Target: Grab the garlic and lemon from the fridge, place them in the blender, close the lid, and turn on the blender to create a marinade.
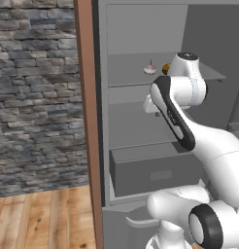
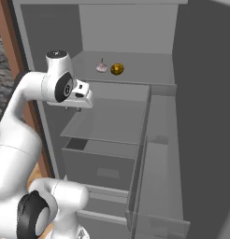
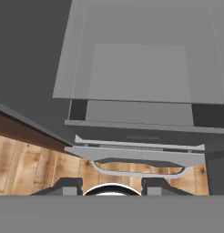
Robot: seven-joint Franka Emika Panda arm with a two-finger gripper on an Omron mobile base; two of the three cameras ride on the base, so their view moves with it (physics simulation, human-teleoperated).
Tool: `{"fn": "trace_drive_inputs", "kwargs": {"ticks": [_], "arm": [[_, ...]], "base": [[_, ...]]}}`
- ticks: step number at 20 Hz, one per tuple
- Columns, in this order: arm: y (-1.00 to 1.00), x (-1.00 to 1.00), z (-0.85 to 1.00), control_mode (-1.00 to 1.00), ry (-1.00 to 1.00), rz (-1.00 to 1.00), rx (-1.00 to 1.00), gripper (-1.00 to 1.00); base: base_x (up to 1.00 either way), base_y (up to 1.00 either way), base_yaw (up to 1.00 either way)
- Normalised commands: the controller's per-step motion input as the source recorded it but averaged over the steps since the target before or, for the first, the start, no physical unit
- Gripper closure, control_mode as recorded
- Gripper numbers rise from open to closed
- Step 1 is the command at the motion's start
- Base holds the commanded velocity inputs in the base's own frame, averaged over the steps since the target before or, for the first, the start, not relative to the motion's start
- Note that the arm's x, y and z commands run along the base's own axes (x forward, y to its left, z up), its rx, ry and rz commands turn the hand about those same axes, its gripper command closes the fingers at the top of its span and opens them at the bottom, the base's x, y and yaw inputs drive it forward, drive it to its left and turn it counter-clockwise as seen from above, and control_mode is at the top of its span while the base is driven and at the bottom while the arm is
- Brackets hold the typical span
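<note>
Nearest my hand camera are the 2 fingertips (image 3: 72, 185) of the gripper (image 3: 111, 186), standing apart with nothing between them, so I read the gripper as open and empty. Below them I see the wood floor (image 3: 22, 164) and the fridge (image 2: 201, 93) with its drawer (image 3: 141, 132) and a grey shelf (image 3: 136, 73) above that. From the base cameras, the garlic (image 2: 102, 67) and lemon (image 2: 117, 69) sit just beside each other on the upper shelf (image 2: 149, 70), garlic to the left. My hand hangs in front of the middle shelf, below both.
</note>
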Motion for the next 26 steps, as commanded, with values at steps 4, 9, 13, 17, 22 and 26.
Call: {"fn": "trace_drive_inputs", "kwargs": {"ticks": [4,9,13,17,22,26], "arm": [[0.0,-0.01,0.0,-1.0,0.0,0.0,0.0,-1.0],[0.0,0.0,0.0,-1.0,-0.02,0.0,0.0,-1.0],[0.0,-0.12,0.11,-1.0,-0.18,0.0,0.0,-1.0],[0.0,-0.18,0.28,-1.0,-0.28,0.0,0.0,-1.0],[-0.09,-0.18,0.53,-1.0,-0.3,-0.04,0.0,-1.0],[-0.14,-0.03,0.64,-1.0,-0.18,-0.15,0.0,-1.0]], "base": [[0.0,0.0,0.0],[0.0,0.0,0.0],[0.0,0.0,0.0],[0.0,0.0,0.0],[0.0,0.0,0.0],[0.0,0.0,0.0]]}}
